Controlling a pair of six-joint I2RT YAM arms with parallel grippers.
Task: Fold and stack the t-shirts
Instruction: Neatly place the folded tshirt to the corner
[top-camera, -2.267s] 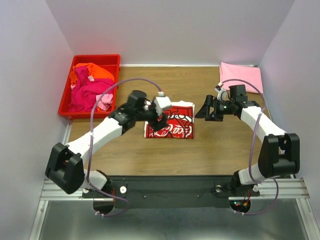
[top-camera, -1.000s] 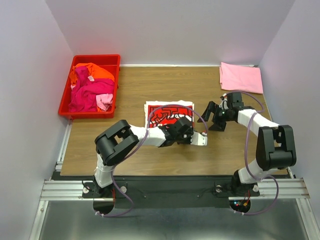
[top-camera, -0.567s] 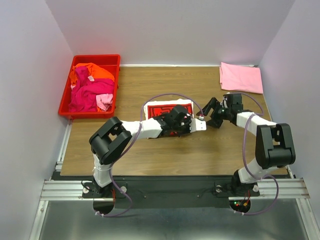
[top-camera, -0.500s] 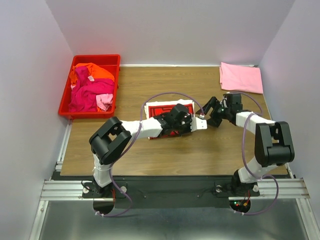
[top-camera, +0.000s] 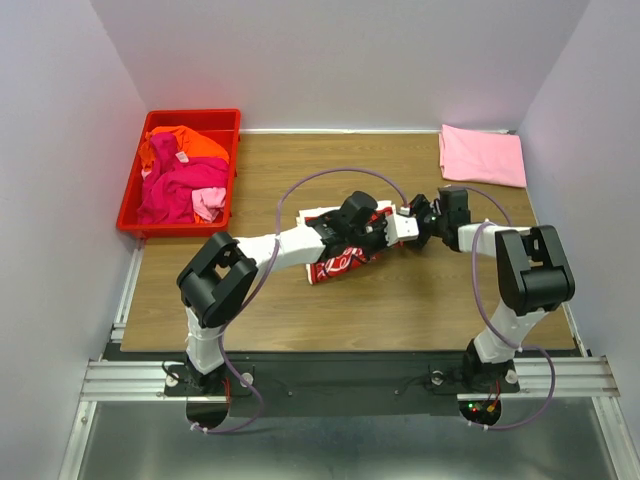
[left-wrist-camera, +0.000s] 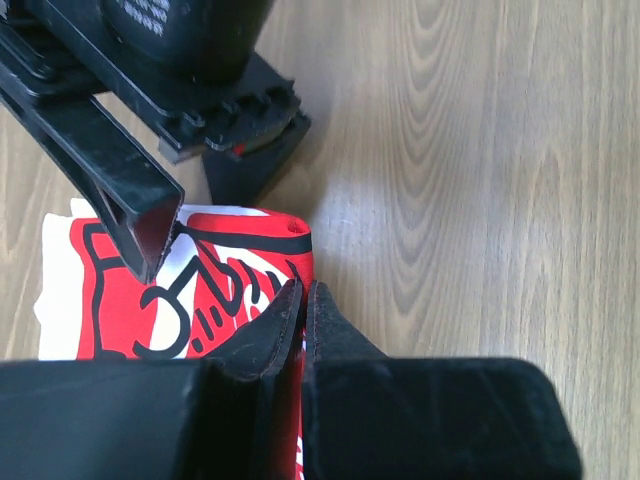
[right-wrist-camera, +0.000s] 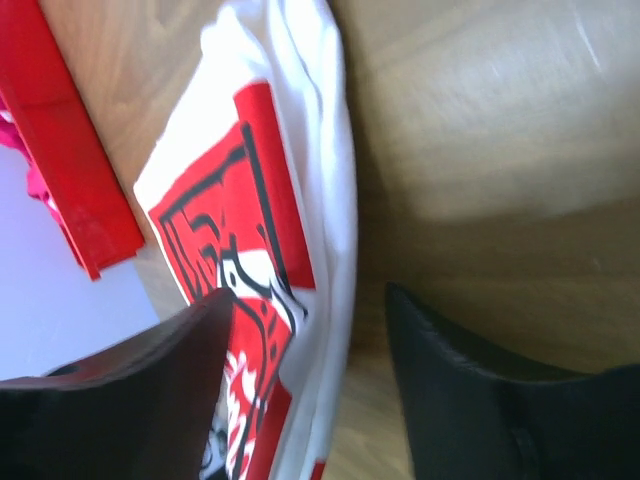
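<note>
The white t-shirt with the red print (top-camera: 336, 264) lies folded mid-table, its right edge raised and the cloth skewed. My left gripper (top-camera: 386, 231) is shut on that edge; in the left wrist view its jaws (left-wrist-camera: 303, 298) pinch the red fold of the shirt (left-wrist-camera: 140, 290). My right gripper (top-camera: 420, 222) faces it from the right. In the right wrist view the right gripper (right-wrist-camera: 310, 312) is open, and the shirt's white hem (right-wrist-camera: 322, 190) runs between its fingers. A pale pink tee (top-camera: 482, 155) lies folded at the back right. Orange (top-camera: 185, 143) and magenta (top-camera: 180, 188) tees fill the bin.
The red plastic bin (top-camera: 133, 175) stands at the back left, its rim also seen in the right wrist view (right-wrist-camera: 65, 170). White walls close in the table on three sides. Both arms meet over the table's middle, their cables looping above them.
My left gripper has carried the shirt's right edge up and to the right, skewing the shirt. My right gripper has moved left onto that edge, and its jaws have narrowed.
</note>
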